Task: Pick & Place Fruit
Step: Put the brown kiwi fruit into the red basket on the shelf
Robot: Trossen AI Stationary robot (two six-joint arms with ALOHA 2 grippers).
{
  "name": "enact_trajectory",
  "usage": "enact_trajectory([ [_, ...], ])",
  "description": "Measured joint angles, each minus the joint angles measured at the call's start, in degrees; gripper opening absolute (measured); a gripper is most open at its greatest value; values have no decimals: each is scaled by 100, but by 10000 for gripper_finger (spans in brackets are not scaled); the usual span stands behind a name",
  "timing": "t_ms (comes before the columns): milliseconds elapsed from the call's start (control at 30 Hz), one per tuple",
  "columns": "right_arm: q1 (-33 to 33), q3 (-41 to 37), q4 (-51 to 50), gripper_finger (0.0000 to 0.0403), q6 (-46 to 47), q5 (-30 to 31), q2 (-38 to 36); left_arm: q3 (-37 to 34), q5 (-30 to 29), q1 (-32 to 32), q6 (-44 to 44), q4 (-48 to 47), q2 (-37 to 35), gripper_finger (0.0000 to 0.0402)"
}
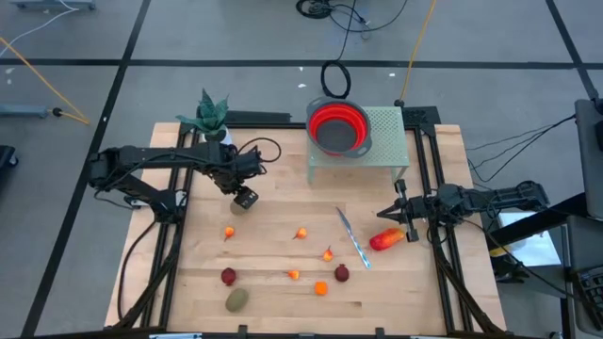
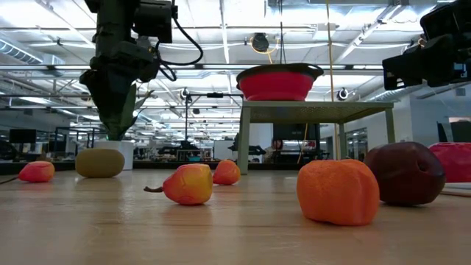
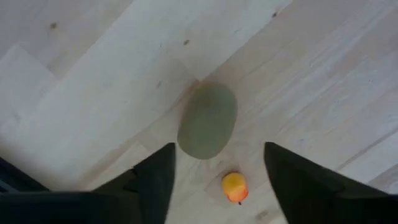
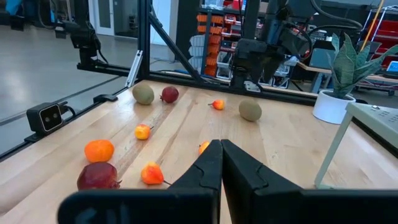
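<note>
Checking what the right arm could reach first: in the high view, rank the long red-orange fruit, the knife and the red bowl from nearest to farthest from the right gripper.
From the right gripper, by the table's right edge:
1. Long red-orange fruit, just beside it.
2. Knife, a little farther toward the table's middle.
3. Red bowl, up on the stand at the back.

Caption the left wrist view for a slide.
Left gripper, jaws open, hovers above an olive-brown oval fruit and a tiny orange fruit.
</note>
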Motion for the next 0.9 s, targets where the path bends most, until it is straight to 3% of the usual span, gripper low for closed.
enact_trajectory([
  [200,0,0,0,0,0,0,0,-274,-196,-122,-53,105,0,330],
  [400,1,-2,16,0,0,0,0,-630,-224,-235,-113,120,2,378],
  [900,2,-2,46,0,251,17,-2,-738,-303,-433,131,1002,3,395],
])
